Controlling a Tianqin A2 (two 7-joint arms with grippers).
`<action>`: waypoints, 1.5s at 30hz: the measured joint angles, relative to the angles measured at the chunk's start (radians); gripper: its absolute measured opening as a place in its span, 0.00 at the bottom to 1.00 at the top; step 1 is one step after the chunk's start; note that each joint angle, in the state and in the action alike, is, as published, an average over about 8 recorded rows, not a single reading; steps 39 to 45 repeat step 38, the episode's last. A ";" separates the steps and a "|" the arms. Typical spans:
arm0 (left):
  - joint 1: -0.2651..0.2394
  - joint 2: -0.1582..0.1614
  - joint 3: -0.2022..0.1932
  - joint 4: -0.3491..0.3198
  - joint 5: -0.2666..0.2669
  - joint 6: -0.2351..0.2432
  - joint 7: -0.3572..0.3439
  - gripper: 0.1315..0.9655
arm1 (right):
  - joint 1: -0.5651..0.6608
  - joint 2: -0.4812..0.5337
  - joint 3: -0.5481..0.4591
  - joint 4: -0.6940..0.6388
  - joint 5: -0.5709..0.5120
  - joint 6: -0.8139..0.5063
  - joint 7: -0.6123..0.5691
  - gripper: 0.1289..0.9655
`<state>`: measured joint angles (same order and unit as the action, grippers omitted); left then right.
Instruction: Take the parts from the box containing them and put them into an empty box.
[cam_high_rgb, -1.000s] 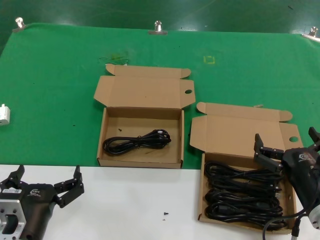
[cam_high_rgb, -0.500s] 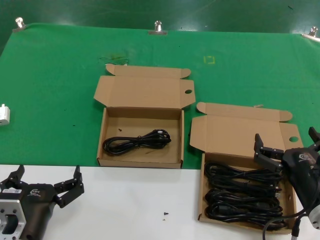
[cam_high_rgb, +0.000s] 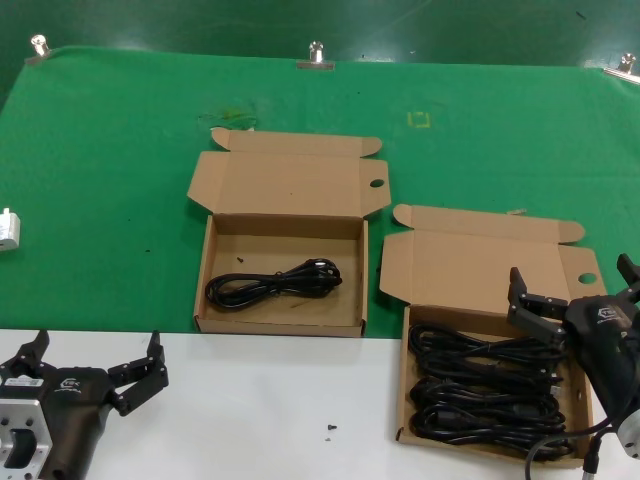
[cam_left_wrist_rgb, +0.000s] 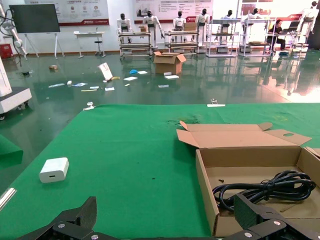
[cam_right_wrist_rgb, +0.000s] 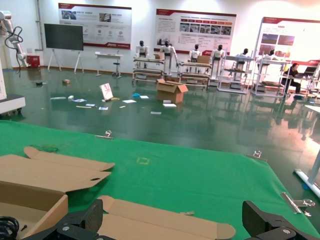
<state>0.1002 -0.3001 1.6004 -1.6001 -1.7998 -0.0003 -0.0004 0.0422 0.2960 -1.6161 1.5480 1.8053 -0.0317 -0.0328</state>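
Observation:
The box containing the parts (cam_high_rgb: 402, 380) sits at the front right, lid open, with several black coiled cables (cam_high_rgb: 480, 385) lying across it. My right gripper (cam_high_rgb: 570, 268) hangs open over that box's back edge, with nothing between its fingers; its wrist view shows the lid flap (cam_right_wrist_rgb: 165, 220) under the right gripper (cam_right_wrist_rgb: 172, 212). The other box (cam_high_rgb: 202, 290), with dark specks on its base, lies in the middle and holds one cable (cam_high_rgb: 275, 283). My left gripper (cam_high_rgb: 98, 338) waits open over the white table at the front left. In its wrist view the left gripper (cam_left_wrist_rgb: 165, 210) faces that box (cam_left_wrist_rgb: 205, 185) and cable (cam_left_wrist_rgb: 265, 187).
A white charger block (cam_high_rgb: 8, 230) lies on the green cloth at the far left, also seen as the white block (cam_left_wrist_rgb: 53, 169). Metal clips (cam_high_rgb: 316, 52) pin the cloth's back edge. A small dark screw (cam_high_rgb: 330, 428) lies on the white table strip (cam_high_rgb: 260, 400) in front.

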 joint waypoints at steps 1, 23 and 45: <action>0.000 0.000 0.000 0.000 0.000 0.000 0.000 1.00 | 0.000 0.000 0.000 0.000 0.000 0.000 0.000 1.00; 0.000 0.000 0.000 0.000 0.000 0.000 0.000 1.00 | 0.000 0.000 0.000 0.000 0.000 0.000 0.000 1.00; 0.000 0.000 0.000 0.000 0.000 0.000 0.000 1.00 | 0.000 0.000 0.000 0.000 0.000 0.000 0.000 1.00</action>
